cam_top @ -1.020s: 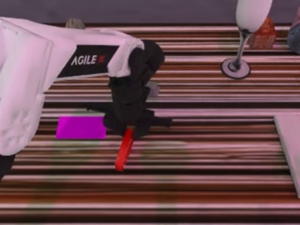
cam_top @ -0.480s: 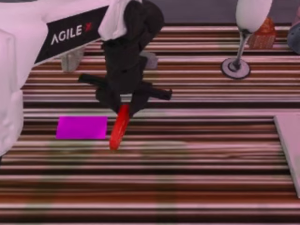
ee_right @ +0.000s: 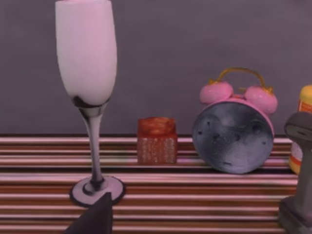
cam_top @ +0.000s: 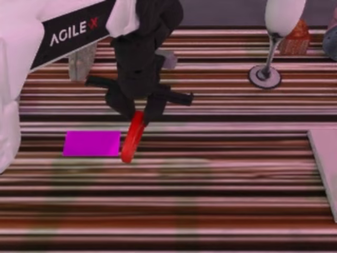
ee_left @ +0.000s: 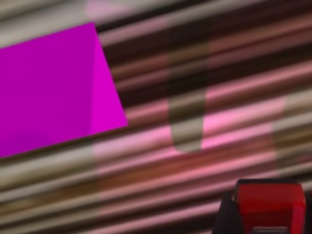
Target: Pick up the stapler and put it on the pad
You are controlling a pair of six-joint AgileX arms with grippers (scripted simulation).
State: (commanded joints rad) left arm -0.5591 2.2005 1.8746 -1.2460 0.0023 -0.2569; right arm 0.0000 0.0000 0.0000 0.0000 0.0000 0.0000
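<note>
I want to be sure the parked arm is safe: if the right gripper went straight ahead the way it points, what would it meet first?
Probably the tall glass, which stands nearest in the right wrist view; depth is hard to judge.

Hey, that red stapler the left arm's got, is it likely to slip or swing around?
The stapler looks glossy, so it may be slippery. The left gripper holds it by one end, so it could pivot. It looks stiff and probably light.

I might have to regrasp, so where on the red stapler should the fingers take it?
Across its narrow width near the far end, coming from above: the stapler is a slim bar, easy to span sideways. The left gripper already holds it that way, beside the pad.
</note>
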